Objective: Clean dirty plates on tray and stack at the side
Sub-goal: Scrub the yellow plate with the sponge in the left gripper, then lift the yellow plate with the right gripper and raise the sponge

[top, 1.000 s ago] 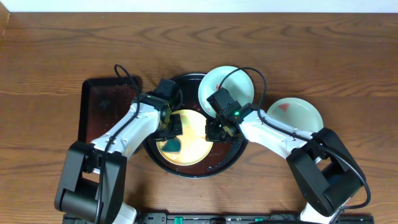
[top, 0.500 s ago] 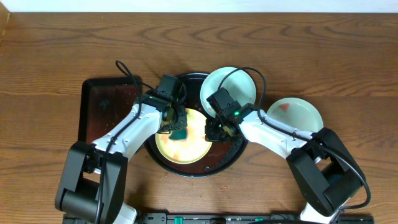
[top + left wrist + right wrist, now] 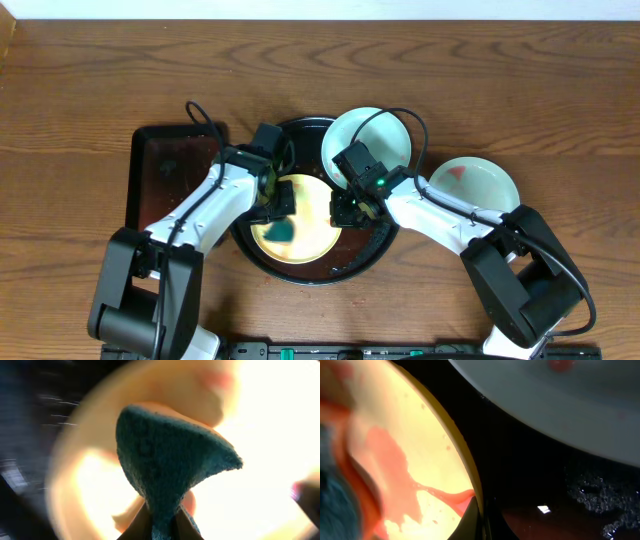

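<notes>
Overhead: round black tray [image 3: 372, 252] sits mid-counter [image 3: 90, 80], with reddish wet film on its floor. The yellow plate [image 3: 305, 240] lies inside it, towards the left and front. One mint plate [image 3: 368, 135] overlaps the tray's upper-right rim. The second mint plate [image 3: 478, 185] is off the tray, on the counter to the right, with a small red smear near its top. A rectangular black tray [image 3: 165, 175] lies just left of the round one.

Left gripper [image 3: 277, 212] is over the yellow plate, jaws clamped on a teal sponge [image 3: 280, 233]. The sponge is down on the plate's left half.

Left wrist: sponge [image 3: 165, 460] is pinched at its lower tip between the two fingers [image 3: 137, 529] and fans out wide above them. The plate behind it is blown out and blurred. I can't tell how much sauce is under the sponge.

Right gripper [image 3: 345, 212] is at the yellow plate's right edge.

Right wrist: jaws are closed on the yellow plate's rim [image 3: 470, 485], one finger inside and one outside. Red-orange sauce [image 3: 390, 465] is streaked across the plate, with a run reaching the rim at the pinch point. The first mint plate [image 3: 560, 405] fills the top right, above the tray floor [image 3: 560, 505], which is dark with wet beads. A blurred bit of sponge shows at the far left edge.
</notes>
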`<act>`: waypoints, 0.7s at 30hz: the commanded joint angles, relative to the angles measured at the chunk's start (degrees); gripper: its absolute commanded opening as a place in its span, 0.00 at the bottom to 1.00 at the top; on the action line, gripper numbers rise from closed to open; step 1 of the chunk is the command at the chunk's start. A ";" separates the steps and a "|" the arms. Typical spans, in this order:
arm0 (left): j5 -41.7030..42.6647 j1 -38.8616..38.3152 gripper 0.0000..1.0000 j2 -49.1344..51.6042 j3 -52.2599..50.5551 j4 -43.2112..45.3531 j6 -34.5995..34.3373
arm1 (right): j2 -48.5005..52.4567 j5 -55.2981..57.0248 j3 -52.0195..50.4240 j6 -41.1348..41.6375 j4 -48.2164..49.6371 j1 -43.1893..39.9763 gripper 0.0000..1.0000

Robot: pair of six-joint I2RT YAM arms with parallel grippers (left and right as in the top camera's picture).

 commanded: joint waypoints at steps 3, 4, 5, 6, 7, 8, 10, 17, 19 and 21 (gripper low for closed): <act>11.78 0.66 0.07 -0.13 3.04 0.72 6.69 | 1.62 3.54 -0.39 -0.33 -1.11 -0.72 0.01; 11.78 1.16 0.07 -0.13 4.44 0.66 6.67 | 1.62 3.54 -0.39 -0.33 -1.16 -0.72 0.01; 11.78 1.81 0.07 -0.24 6.05 0.44 6.67 | 1.62 3.54 -0.39 -0.33 -1.20 -0.72 0.01; 11.78 2.67 0.07 -0.33 7.82 0.22 6.67 | 1.62 3.52 -0.39 -0.33 -1.29 -0.72 0.01; 11.78 4.24 0.08 -0.63 10.69 -0.39 6.64 | 1.62 3.50 -0.39 -0.35 -1.38 -0.74 0.01; 11.78 5.25 0.07 -0.90 12.33 -0.79 6.64 | 1.62 3.28 -0.39 -0.46 -1.38 -0.74 0.01; 11.56 7.80 0.07 -1.42 15.80 -1.38 6.60 | 1.60 2.54 -0.39 -1.33 -1.36 -0.74 0.01; 3.28 14.88 0.07 -2.97 19.28 -2.67 5.09 | -0.87 -0.07 0.39 -6.60 -2.47 -0.63 0.01; 0.00 15.82 0.07 -2.91 19.26 -4.28 5.09 | -3.34 1.09 0.94 -8.92 -3.78 -0.33 0.01; -3.10 16.22 0.07 -2.91 19.26 -5.77 5.11 | -6.45 3.87 1.44 -9.92 -5.42 0.20 0.01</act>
